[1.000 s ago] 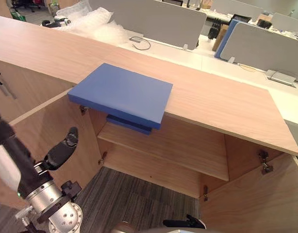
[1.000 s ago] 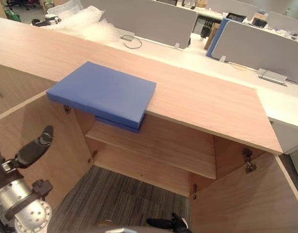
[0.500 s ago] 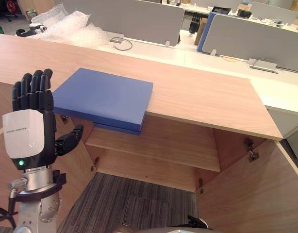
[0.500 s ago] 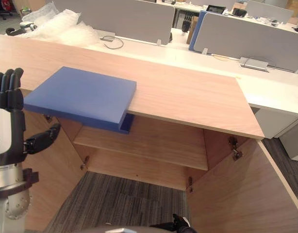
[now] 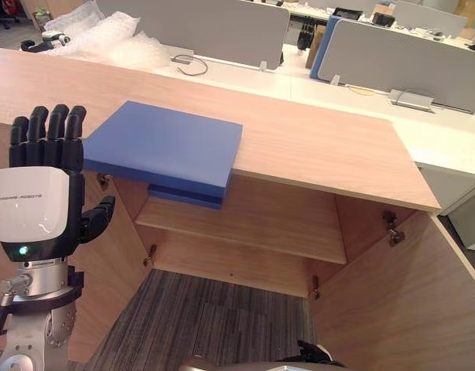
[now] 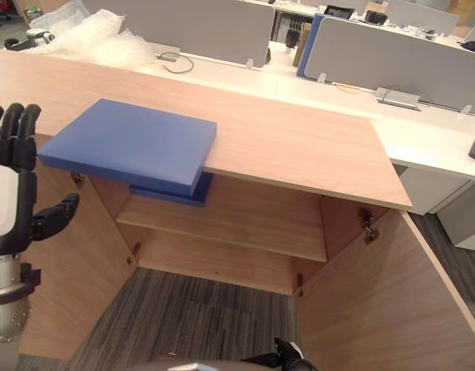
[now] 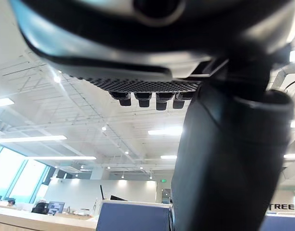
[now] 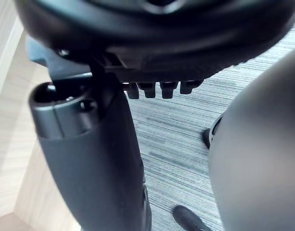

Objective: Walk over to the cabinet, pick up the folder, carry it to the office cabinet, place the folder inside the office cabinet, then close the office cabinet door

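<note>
Fig.: my left robot hand [image 5: 36, 209] upright w/ fingers straight, released, empty; my right robot hand [image 8: 90, 159] relaxed, empty, above carpet [image 8: 181, 130]; blue folder [image 5: 164, 147] flat on cabinet top [image 5: 322, 151], front edge overhanging open shelf [image 5: 253, 224].

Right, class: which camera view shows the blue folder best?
The left eye view: the blue folder lies whole, well inside the picture, overhanging the cabinet top. The right eye view shows it whole too, nearer the edge. The wrist views face ceiling and carpet.
</note>
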You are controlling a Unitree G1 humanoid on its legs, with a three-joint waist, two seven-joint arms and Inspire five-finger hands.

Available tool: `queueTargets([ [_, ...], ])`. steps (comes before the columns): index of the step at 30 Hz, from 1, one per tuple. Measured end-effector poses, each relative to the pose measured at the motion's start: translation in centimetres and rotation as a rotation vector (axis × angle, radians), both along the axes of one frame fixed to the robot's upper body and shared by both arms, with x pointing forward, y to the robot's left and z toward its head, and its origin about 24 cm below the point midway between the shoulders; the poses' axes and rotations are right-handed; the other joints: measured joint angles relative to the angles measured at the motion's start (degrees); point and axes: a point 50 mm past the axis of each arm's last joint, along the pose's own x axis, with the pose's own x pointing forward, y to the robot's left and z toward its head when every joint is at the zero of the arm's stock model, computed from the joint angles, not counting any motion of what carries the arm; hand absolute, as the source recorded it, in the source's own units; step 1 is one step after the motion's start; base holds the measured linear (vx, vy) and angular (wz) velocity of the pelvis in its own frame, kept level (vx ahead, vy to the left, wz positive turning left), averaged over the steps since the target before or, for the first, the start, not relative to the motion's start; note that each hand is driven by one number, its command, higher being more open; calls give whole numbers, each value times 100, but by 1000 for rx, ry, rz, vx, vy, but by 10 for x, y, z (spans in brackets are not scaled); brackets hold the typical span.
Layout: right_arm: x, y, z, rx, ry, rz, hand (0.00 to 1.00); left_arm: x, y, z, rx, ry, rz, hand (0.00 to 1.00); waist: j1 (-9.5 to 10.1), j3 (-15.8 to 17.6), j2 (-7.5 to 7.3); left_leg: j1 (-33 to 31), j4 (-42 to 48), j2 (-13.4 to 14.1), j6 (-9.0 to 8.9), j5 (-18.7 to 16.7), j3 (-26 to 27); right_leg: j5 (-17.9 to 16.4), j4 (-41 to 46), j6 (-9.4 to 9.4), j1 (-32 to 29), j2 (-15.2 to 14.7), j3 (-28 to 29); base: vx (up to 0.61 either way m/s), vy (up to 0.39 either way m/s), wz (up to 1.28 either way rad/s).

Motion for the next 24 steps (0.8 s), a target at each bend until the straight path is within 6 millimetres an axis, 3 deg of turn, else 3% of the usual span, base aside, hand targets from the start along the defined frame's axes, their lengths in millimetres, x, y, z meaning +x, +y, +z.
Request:
queueTargets([
  [16,1,-7,0,-2,-2,-29,100,12,7,-11,53,126,-25,100,-21,107,-16,-31,-51,29,-5,40,208,10,135,-41,-223,-5,239,-17,10,-7],
  [24,2,-6,1,-5,-9,-18,100,30,8,5,145,73,-22,100,-37,123,-5,-35,-108,56,-28,84,279,14,183,-81,-322,10,318,-19,0,-6],
])
